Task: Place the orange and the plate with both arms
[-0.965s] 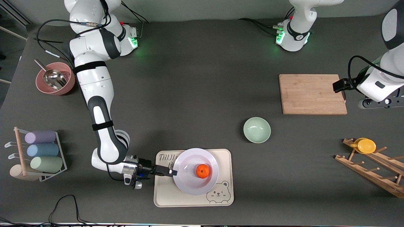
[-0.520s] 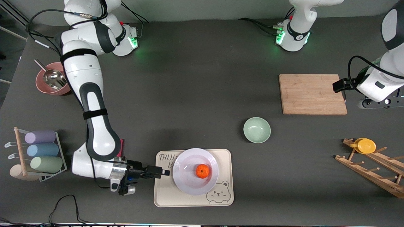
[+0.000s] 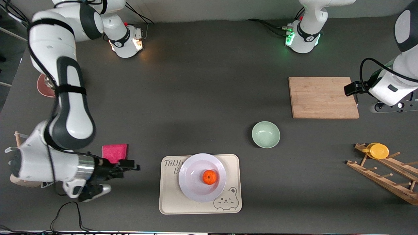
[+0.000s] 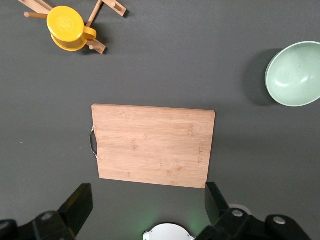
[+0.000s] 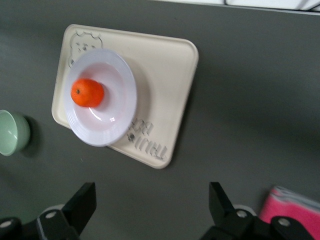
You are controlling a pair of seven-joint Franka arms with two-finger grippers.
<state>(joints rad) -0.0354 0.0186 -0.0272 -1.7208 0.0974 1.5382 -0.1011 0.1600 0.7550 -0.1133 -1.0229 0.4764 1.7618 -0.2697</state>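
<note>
The white plate point(image 3: 196, 182) lies on the cream bear tray point(image 3: 169, 199) with the orange point(image 3: 209, 177) resting in it. Both also show in the right wrist view: the plate point(image 5: 115, 115) and the orange point(image 5: 87, 93). My right gripper point(image 3: 132, 166) is open and empty over bare table, apart from the tray, toward the right arm's end; its jaws stand wide in its wrist view point(image 5: 150, 202). My left gripper point(image 3: 388, 107) waits open and empty, high beside the wooden cutting board point(image 3: 323, 97), which shows in its wrist view point(image 4: 152, 145).
A pink cloth point(image 3: 114, 152) lies by the right gripper. A pale-green bowl point(image 3: 265, 134) stands between tray and board. A yellow cup point(image 3: 378, 150) sits on a wooden rack point(image 3: 385, 174). A holder of coloured cups point(image 3: 42, 153) and a pink bowl point(image 3: 44, 89) are at the right arm's end.
My right gripper has drawn back from the plate's rim toward the right arm's end and risen, uncovering the pink cloth. Plate, orange and left arm have not moved.
</note>
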